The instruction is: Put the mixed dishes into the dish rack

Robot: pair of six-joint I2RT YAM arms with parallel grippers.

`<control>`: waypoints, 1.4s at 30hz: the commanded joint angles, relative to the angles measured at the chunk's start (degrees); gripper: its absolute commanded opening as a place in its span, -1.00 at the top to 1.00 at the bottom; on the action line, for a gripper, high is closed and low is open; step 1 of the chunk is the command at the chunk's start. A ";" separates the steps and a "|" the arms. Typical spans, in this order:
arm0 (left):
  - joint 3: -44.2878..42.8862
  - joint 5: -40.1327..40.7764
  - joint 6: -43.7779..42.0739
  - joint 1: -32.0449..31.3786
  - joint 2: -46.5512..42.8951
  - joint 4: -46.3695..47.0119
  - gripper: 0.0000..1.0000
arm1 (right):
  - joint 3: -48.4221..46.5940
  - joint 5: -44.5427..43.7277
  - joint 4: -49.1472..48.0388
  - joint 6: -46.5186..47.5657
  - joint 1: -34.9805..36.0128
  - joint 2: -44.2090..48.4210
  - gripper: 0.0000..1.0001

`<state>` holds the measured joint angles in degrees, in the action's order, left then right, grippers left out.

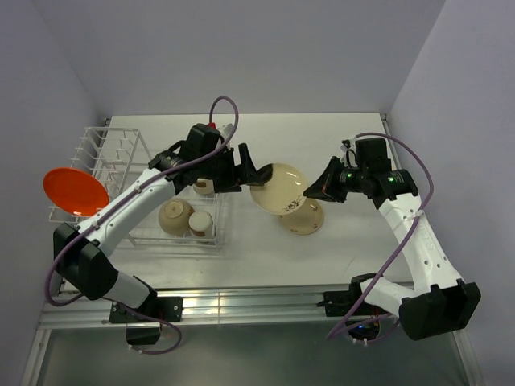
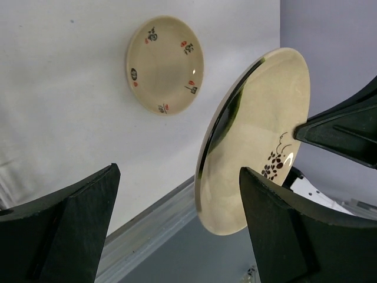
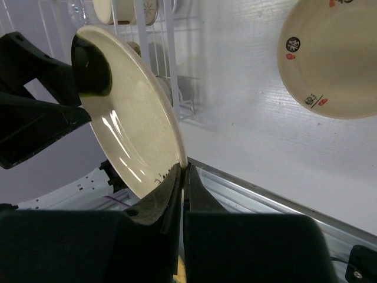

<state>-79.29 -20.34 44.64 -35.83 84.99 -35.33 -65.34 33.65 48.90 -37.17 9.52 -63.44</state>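
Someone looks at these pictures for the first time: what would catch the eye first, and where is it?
A cream dish hangs on edge in the air at mid-table: the right gripper pinches its rim, and the open left gripper reaches around the opposite edge. At far left a bright orange plate sits in the rack. A second dish lies flat on the table below the held one.
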 commanded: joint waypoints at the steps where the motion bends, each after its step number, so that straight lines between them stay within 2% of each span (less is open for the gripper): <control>1: 0.01 4.07 -1.31 -0.29 -4.21 -0.88 -0.78 | -2.16 -0.69 -0.74 0.43 0.41 0.78 1.00; 18: -2.01 -3.22 -1.75 -0.29 -0.88 3.78 -0.72 | -3.74 1.60 -3.11 -1.24 3.66 -0.46 1.00; 23: -2.01 -5.41 -1.31 -0.29 -0.79 5.18 -0.44 | -3.65 1.60 -4.78 -2.38 6.29 -1.16 1.00; 25: -1.84 -6.03 -1.31 -0.29 -1.05 5.97 -0.26 | -4.53 0.72 -4.87 -2.47 7.35 -1.60 1.00; 27: -1.84 -6.82 -1.40 -0.29 -1.32 5.89 -0.22 | -4.97 0.19 -5.22 -2.65 8.32 -2.12 1.00; 29: -1.49 -7.43 -1.49 -0.29 -1.93 6.24 -0.03 | -5.23 0.10 -5.66 -2.38 8.50 -2.83 1.00; 30: -1.14 -7.87 -1.31 -0.38 -3.15 7.20 0.10 | -5.41 -0.07 -5.66 -2.12 8.50 -3.09 1.00; 31: -0.79 -8.31 -1.40 -0.29 -3.86 7.90 0.61 | -5.76 -0.25 -5.49 -1.42 8.50 -3.35 1.00; 32: 0.09 -8.49 -1.14 -0.29 -4.56 8.34 0.94 | -6.72 -0.25 -5.05 -1.07 8.50 -4.05 1.00; 33: 0.27 -8.32 -0.96 -0.20 -5.79 8.09 1.00 | -6.99 -0.25 -5.05 -0.63 8.50 -4.41 1.00; 39: 3.08 -9.54 0.09 -0.11 -10.18 7.56 1.00 | -9.89 4.83 -8.20 2.45 8.67 -6.87 0.97; 40: 3.78 -9.54 0.27 -0.11 -10.80 7.38 1.00 | -10.07 5.72 -9.26 2.45 8.94 -6.96 0.70; 41: 4.05 -9.46 0.79 -0.11 -12.20 7.56 1.00 | -10.50 7.38 -11.18 2.36 9.11 -6.96 0.56; 42: 4.40 -9.46 1.06 -0.03 -13.00 7.47 1.00 | -10.60 8.61 -12.16 2.28 9.38 -7.05 0.29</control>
<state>-76.07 -26.04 45.01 -34.96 76.01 -28.10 -72.40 38.06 45.23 -36.03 18.26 -69.80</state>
